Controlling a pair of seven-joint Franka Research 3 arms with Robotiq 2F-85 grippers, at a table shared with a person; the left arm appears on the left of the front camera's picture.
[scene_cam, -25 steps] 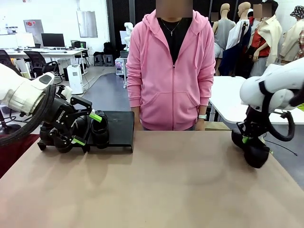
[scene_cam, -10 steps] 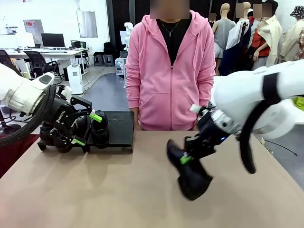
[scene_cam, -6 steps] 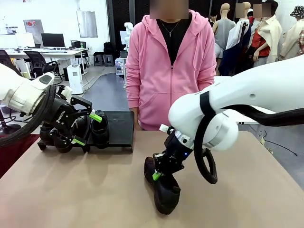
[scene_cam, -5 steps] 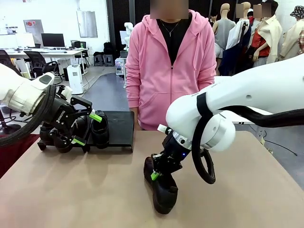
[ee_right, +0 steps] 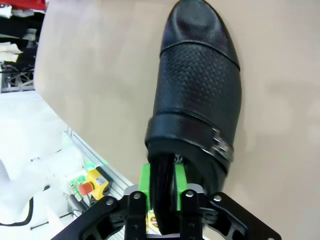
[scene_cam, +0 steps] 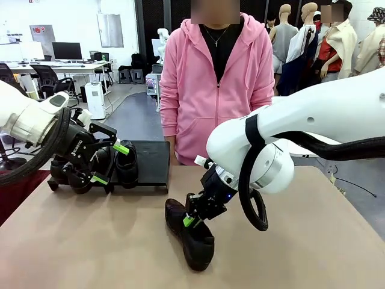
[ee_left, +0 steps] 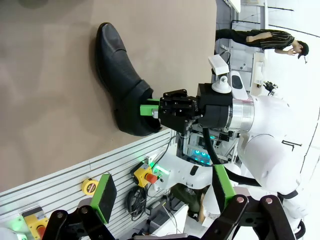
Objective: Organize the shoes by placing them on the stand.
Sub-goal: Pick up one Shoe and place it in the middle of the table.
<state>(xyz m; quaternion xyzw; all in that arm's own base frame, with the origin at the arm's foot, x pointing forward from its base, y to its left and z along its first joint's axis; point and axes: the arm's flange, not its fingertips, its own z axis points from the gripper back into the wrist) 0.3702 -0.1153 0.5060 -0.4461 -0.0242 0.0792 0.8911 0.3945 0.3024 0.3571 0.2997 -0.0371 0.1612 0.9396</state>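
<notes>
Right gripper (scene_cam: 191,218) opens to let go of shoe (scene_cam: 189,236), side rim still between pads, sole on table. Left gripper (scene_cam: 109,162) gapes empty beside stand (scene_cam: 151,162). Step: setting shoe down mid-table; next likely right gripper withdraws.

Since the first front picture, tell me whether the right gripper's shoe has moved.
Yes. The shoe, carried by the right gripper, has travelled from the table's right edge leftward to mid-table, much closer to the stand, which stayed put.
</notes>
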